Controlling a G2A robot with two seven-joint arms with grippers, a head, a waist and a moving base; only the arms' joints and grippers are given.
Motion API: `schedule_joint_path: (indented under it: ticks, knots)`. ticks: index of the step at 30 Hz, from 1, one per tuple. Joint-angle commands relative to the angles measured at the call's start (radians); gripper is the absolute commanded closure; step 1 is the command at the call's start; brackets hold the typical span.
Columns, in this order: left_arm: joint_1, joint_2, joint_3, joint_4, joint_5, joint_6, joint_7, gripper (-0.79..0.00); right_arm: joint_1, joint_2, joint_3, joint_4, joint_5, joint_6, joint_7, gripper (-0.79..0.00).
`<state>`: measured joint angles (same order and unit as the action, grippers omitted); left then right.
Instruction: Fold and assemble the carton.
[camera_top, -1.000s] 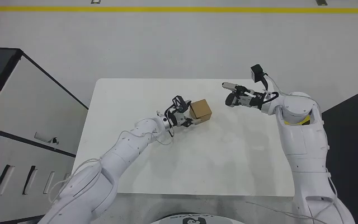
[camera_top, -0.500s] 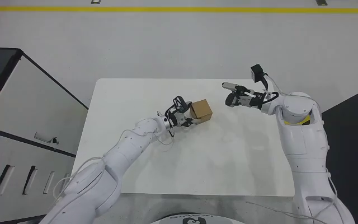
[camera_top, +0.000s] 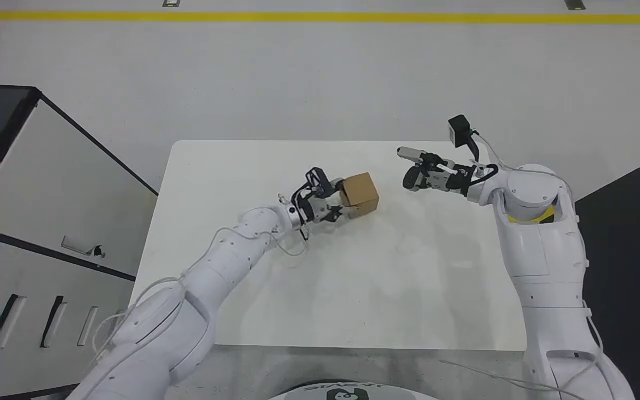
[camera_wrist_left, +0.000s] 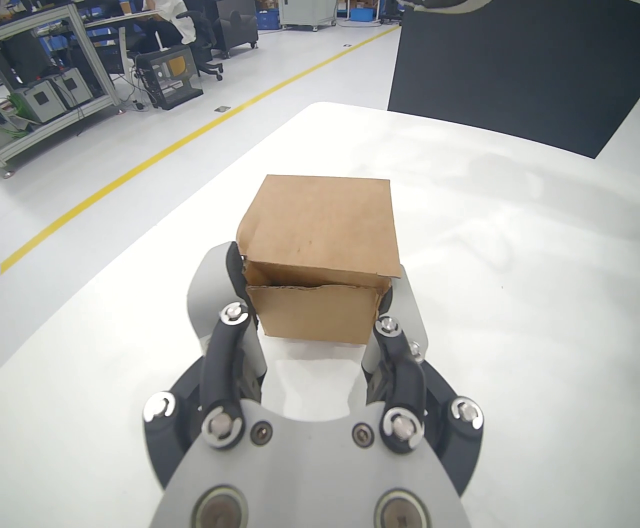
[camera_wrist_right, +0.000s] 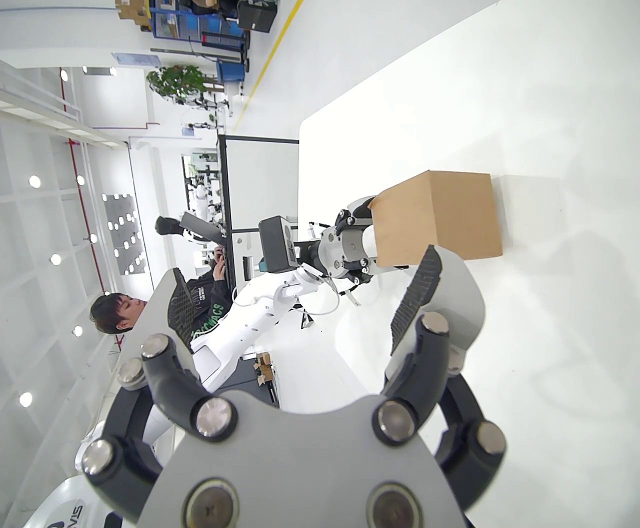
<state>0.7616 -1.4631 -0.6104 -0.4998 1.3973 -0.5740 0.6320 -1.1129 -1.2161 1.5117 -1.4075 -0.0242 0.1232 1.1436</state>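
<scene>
Carton: a small, cube-shaped brown cardboard carton (camera_top: 358, 194) (camera_wrist_left: 320, 260) (camera_wrist_right: 440, 220) rests on the white table with rounded corners (camera_top: 400, 290) (camera_wrist_left: 500, 250) (camera_wrist_right: 550, 125), in its far half, about midway between the left and right edges.
Carton's form: the walls stand up square and the top flap is folded down flat over them. At the end facing the left arm, the flap juts a little past the end wall. A thin dark gap shows under it, above a ragged cut edge. One near corner of the flap curls slightly.
Left gripper: the left gripper (camera_top: 334, 212) (camera_wrist_left: 311, 285) (camera_wrist_right: 367, 237) lies low over the table on the carton's left side. It pinches the carton's near end, with one finger pad pressed on each side wall.
Right gripper: the right gripper (camera_top: 405, 167) (camera_wrist_right: 302, 280) hangs above the table near the far right corner, well apart from the carton and turned towards it. Its fingers are spread wide and hold nothing.
Surroundings: a yellow line (camera_top: 320, 17) runs across the pale floor beyond the table's far edge. A grey cabinet (camera_top: 60, 190) stands off the left edge. A black panel (camera_wrist_left: 515, 65) stands just past the right edge.
</scene>
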Motion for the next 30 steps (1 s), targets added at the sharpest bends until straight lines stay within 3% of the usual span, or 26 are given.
schedule_joint_path:
  ticks: [1,7,13,26,30]
  knots:
    - [-0.002,0.016,-0.008,-0.012,0.023,-0.026,0.007,0.0,0.0,0.0,0.0,0.0,0.0,0.0,0.0,-0.785]
    - [0.014,0.083,-0.056,-0.099,0.085,-0.109,-0.001,0.0,0.0,0.0,0.0,0.0,0.0,0.0,0.0,-0.785]
    - [0.087,0.166,-0.164,-0.301,0.098,-0.169,-0.054,0.0,0.0,0.0,0.0,0.0,0.0,0.0,0.0,-0.785]
    - [0.089,0.166,-0.164,-0.301,0.101,-0.162,-0.061,0.0,0.0,0.0,0.0,0.0,0.0,0.0,0.0,-0.785]
    - [0.1,0.189,-0.206,-0.355,0.134,-0.108,-0.099,0.0,0.0,0.0,0.0,0.0,0.0,0.0,0.0,-0.785]
